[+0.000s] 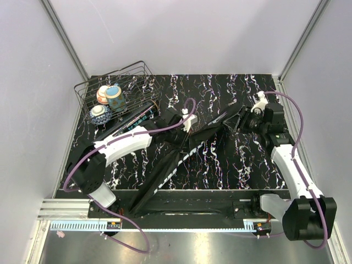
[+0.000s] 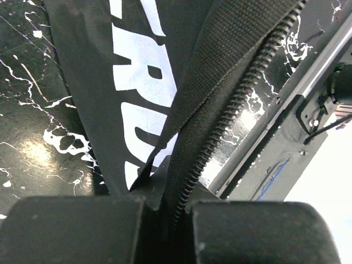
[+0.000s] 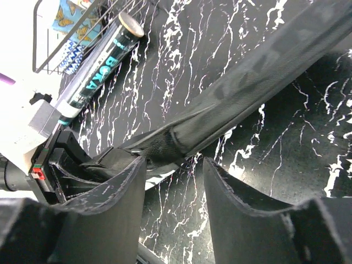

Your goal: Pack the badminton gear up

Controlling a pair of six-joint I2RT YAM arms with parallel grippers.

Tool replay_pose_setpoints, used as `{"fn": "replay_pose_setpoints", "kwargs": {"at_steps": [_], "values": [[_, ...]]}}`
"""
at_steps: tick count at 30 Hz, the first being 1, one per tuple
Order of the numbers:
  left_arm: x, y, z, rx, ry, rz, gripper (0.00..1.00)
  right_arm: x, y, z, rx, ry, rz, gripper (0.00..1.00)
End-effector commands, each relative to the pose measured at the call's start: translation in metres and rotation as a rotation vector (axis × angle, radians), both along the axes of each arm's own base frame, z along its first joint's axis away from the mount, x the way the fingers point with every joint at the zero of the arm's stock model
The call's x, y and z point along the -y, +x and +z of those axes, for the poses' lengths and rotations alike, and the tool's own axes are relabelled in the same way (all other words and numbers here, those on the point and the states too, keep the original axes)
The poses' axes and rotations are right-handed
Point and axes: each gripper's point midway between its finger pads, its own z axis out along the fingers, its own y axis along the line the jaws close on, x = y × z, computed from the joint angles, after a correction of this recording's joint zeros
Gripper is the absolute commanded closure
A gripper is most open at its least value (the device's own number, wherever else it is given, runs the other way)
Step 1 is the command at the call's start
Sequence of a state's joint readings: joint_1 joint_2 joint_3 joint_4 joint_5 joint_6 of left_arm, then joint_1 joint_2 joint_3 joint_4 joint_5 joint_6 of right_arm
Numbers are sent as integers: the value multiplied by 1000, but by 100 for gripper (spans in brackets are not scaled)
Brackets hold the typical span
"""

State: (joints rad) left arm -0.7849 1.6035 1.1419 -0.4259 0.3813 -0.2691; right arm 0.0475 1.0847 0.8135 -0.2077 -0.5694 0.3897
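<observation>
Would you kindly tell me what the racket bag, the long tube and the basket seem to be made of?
Racket bag: matte woven synthetic fabric, judging by the coarse weave beside its zip. Long tube: glossy sheen, probably plastic or coated card. Basket: thin dark wire, likely coated metal.

Even, diffuse light from above fills the top view: the pale walls are bright, shadows under the arms are soft, and the black bag (image 1: 181, 157) barely separates from the glossy black surface (image 1: 242, 165). In the left wrist view the surface throws back two white glare patches and the lower right corner is blown out to blank white. The left hand (image 2: 168, 220) at the bottom edge is a dark, soft-focus mass, while the bag's zipper (image 2: 231, 110) is crisp. In the right wrist view the upper left corner is overexposed, the right hand (image 3: 173, 176) near the lens is slightly blurred, and the cap of the tube (image 3: 102, 71) catches a glint.
</observation>
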Motion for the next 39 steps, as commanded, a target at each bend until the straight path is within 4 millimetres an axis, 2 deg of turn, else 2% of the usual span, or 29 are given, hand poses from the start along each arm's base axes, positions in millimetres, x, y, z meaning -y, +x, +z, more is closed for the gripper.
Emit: {"fn": "replay_pose_setpoints", "kwargs": {"at_steps": [1, 2, 5, 8, 9, 11, 14, 18, 32, 39], "values": [[10, -12, 31, -38, -115, -80, 100, 6, -6, 20, 32, 45, -47, 45], [10, -12, 31, -43, -116, -82, 100, 7, -12, 18, 7, 46, -52, 41], [10, -14, 32, -49, -126, -92, 100, 5, -20, 20, 19, 63, -48, 39], [12, -16, 33, -56, -137, -103, 100, -2, -20, 18, 15, 83, 3, 51], [12, -16, 34, -57, -138, -101, 100, -5, -21, 15, 1, 92, 27, 58], [12, -16, 35, -65, -139, -103, 100, -10, -27, 9, -17, 116, 54, 61], [8, -14, 38, -64, -137, -101, 100, -12, -36, 4, -21, 149, 53, 61], [7, -12, 39, -84, -149, -102, 100, -16, -48, 20, 43, 185, 72, 53], [10, -16, 42, -100, -178, -127, 100, -18, -39, 22, 59, 180, 94, 57], [9, -18, 36, -109, -170, -125, 100, -18, -36, 29, 80, 190, 90, 62]]}}
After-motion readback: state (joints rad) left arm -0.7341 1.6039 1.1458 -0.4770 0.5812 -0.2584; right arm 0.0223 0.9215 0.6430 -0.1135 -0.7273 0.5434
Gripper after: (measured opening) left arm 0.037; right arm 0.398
